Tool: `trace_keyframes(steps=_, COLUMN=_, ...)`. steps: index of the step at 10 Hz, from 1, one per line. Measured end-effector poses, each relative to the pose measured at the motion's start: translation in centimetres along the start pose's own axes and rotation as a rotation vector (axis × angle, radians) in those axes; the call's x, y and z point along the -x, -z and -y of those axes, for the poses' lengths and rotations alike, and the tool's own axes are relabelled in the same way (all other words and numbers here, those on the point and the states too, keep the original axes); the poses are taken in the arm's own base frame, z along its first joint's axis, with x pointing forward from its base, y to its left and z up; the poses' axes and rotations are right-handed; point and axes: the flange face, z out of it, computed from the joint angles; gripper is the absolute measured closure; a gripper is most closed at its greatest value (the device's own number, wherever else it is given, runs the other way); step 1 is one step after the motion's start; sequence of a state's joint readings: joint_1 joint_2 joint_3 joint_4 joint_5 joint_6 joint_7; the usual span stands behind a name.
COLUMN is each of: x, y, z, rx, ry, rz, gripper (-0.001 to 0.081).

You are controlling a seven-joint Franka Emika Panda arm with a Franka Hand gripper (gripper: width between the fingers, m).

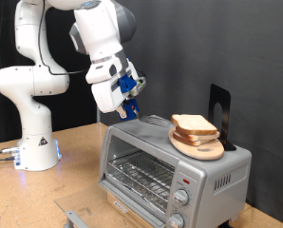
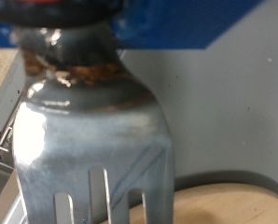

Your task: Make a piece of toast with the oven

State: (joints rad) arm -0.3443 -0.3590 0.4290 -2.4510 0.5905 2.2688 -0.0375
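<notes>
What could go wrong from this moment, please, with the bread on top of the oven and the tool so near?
1. The stack of toast lies on a round wooden board on the oven roof, close to the edge; a push could make it slide off.
2. The tool hangs just above the oven roof, and the wrist view shows a slotted metal spatula filling the picture; its blade might strike the roof or tear the bread.

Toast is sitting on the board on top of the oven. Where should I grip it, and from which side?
Grip the stack of toast by its crust edges, coming from above: it lies flat on the round wooden board atop the oven, faces up. The gripper hovers at its exterior-view left.
</notes>
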Motion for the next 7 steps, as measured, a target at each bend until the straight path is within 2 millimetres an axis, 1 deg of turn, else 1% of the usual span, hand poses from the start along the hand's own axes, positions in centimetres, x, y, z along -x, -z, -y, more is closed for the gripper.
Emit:
trace_keyframes(steps=3, x=0.1, y=-0.1, z=0.6, rx=0.006, ry=0.010, rz=0.001, gripper=0.0413)
trace_keyframes(steps=7, x=0.4, y=-1.4, z=1.9, rx=0.023, ry=0.013, rz=0.004, gripper=0.0413)
